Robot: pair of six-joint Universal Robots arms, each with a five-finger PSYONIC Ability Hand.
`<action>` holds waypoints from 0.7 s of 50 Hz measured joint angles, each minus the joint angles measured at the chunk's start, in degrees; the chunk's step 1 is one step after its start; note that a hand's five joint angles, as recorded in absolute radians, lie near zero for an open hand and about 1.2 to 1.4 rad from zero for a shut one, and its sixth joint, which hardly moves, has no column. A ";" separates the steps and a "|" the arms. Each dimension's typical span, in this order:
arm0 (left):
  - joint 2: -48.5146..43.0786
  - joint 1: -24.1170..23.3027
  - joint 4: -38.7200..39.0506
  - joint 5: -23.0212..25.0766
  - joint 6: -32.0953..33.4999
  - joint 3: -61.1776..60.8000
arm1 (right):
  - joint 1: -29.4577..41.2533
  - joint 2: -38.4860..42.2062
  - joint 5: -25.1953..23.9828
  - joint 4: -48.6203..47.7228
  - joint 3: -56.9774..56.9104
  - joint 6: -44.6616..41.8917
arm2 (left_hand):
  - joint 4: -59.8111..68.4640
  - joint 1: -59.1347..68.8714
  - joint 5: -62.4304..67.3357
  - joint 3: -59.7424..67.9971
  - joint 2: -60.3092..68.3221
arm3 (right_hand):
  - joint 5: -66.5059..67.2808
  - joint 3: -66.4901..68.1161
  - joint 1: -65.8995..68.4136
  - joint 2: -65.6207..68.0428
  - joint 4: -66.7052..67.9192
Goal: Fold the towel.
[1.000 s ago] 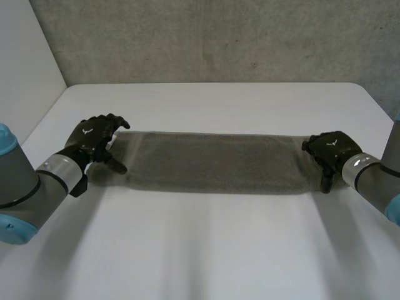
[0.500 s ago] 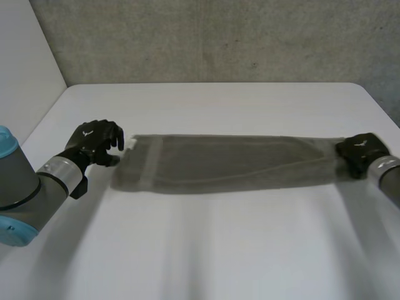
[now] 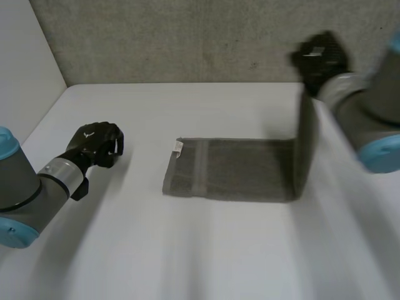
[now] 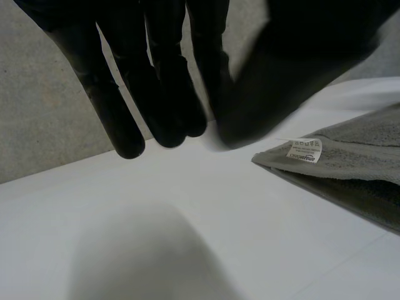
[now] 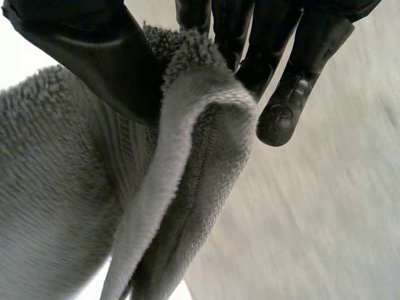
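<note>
The grey towel [image 3: 231, 169] lies flat across the middle of the white table [image 3: 187, 256], and its right end rises steeply off the surface. High over the table's back right, my right hand [image 3: 320, 57] pinches that end. In the right wrist view the thumb [image 5: 94, 56] and fingers clamp a bunched edge of the towel [image 5: 56, 187]. My left hand [image 3: 97, 142] rests at the left, well apart from the towel's left end. Its fingers [image 4: 156, 81] are curled in against the thumb with nothing between them. The towel corner [image 4: 356, 169] with a white label [image 4: 305, 150] lies beyond them.
A grey wall [image 3: 187, 37] runs behind the table. A white wall [image 3: 25, 62] borders the left side. Bare tabletop stretches in front of the towel and between it and my left hand.
The right hand closed on the towel's right end and swung it up and back, dragging the towel rightward. The left end slid away from the left hand, whose fingers curled shut.
</note>
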 measured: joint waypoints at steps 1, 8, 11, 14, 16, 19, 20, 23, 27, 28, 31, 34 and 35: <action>0.15 -0.05 -0.01 0.05 0.00 -0.10 | 4.46 1.39 0.45 -0.08 -1.65 -0.13 | 2.87 3.03 2.73 2.33 1.68 | 0.00 0.00 0.00 0.00 0.00; 1.56 0.14 0.05 0.15 -0.05 -0.60 | 20.26 11.46 0.73 -0.14 -7.34 -1.64 | -18.43 -17.64 -17.13 -18.23 -19.38 | -6.38 -6.13 -5.54 -5.94 -6.80; 1.80 0.21 0.08 0.15 -0.05 -0.66 | 23.60 15.19 0.91 0.04 -8.62 -3.28 | -41.29 -40.43 -41.55 -40.76 -42.14 | -27.92 -26.68 -27.60 -27.00 -27.39; 1.88 0.26 0.08 0.13 -0.05 -0.68 | 26.44 19.16 1.76 0.28 -9.61 -6.43 | -55.37 -54.40 -56.16 -55.02 -55.86 | -58.35 -55.73 -55.36 -56.80 -56.23; 1.87 0.25 0.05 0.13 -0.04 -0.69 | 26.99 20.21 2.91 0.38 -9.69 -8.05 | -56.07 -55.24 -57.24 -55.84 -56.60 | -62.28 -61.32 -60.15 -61.15 -61.74; 1.87 0.16 0.03 0.12 -0.02 -0.70 | 26.86 19.92 5.05 0.48 -9.10 -9.36 | -56.07 -55.24 -57.35 -55.86 -56.62 | -62.28 -61.57 -61.28 -61.28 -61.94; 1.87 0.10 0.02 0.13 -0.02 -0.71 | 26.67 19.53 5.43 0.50 -8.76 -9.41 | -56.07 -55.24 -57.39 -55.86 -56.63 | -62.28 -61.57 -61.29 -61.28 -61.94; 1.87 -0.33 0.00 0.15 -0.02 -0.75 | 25.13 16.50 6.93 0.58 -5.97 -8.83 | -56.08 -55.24 -57.47 -55.86 -56.66 | -62.29 -61.57 -61.45 -61.29 -61.94; 1.91 -1.23 0.00 0.22 0.03 -0.94 | 22.17 10.78 7.33 0.57 0.25 -6.09 | -56.07 -55.24 -57.48 -55.86 -56.74 | -62.28 -61.57 -61.46 -61.29 -61.94; 1.94 -1.72 -0.01 0.27 0.07 -1.09 | 21.08 8.88 7.30 0.51 2.59 -4.74 | -56.07 -55.24 -57.47 -55.86 -56.74 | -62.28 -61.57 -61.46 -61.29 -61.94; 2.02 -3.11 -0.01 0.43 0.21 -1.50 | 17.92 4.35 6.79 0.26 8.91 -0.45 | -56.07 -55.24 -57.24 -55.86 -56.73 | -62.28 -61.57 -61.46 -61.29 -61.95; 2.14 -4.92 -0.06 0.63 0.31 -1.94 | 14.16 0.77 5.47 -0.08 15.35 4.51 | -56.07 -55.24 -56.73 -55.86 -56.69 | -62.28 -61.57 -61.47 -61.29 -61.96; 2.20 -5.58 -0.10 0.70 0.33 -2.08 | 13.02 0.01 4.89 -0.17 17.11 5.85 | -56.07 -55.24 -56.57 -55.86 -56.66 | -62.28 -61.57 -61.47 -61.29 -62.06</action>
